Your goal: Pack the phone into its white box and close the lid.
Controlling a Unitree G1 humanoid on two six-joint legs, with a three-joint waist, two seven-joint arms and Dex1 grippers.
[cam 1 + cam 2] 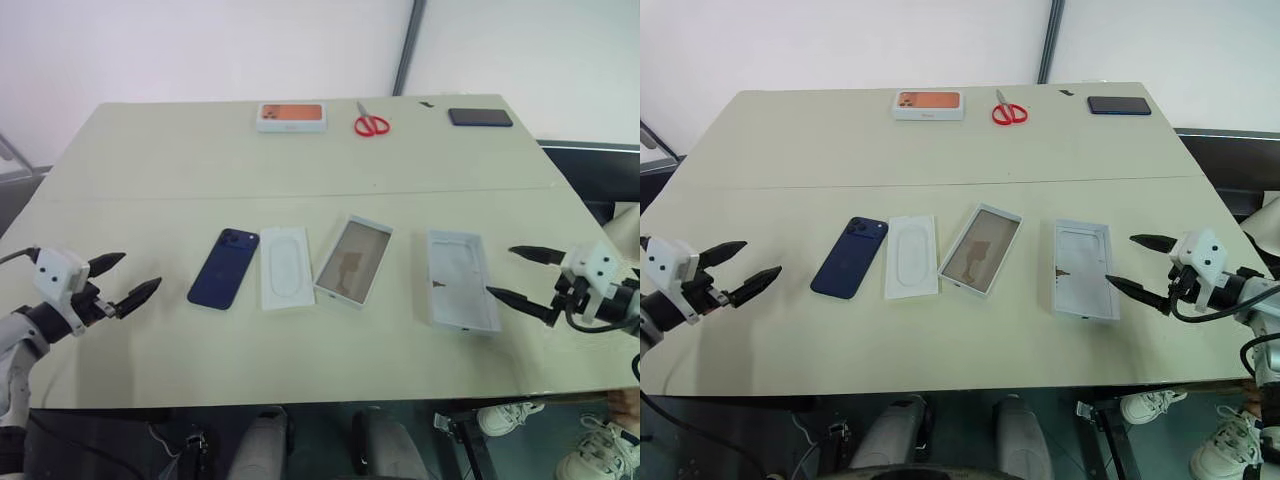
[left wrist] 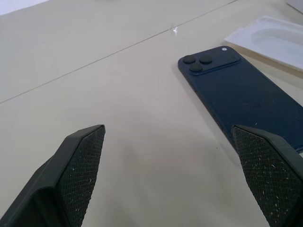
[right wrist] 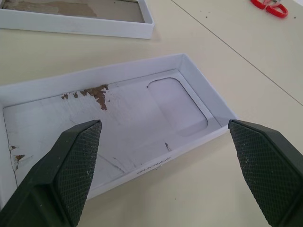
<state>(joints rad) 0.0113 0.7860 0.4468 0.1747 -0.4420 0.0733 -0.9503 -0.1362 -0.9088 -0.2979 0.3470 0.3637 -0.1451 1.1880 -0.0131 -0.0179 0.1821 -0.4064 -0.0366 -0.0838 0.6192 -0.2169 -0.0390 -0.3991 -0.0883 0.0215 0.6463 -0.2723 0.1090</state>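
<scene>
step: pick up phone | where: flat on counter, left of white box | left tool apart, empty | right tool apart by lid | tip: pinch long sides, lift slow

Pale beige table with a thin seam running across from side to side. Behind it, plain white wall split by a dark upright post. Past the table's right edge, a dark surface. Below the near edge, dim floor with black cables.
</scene>
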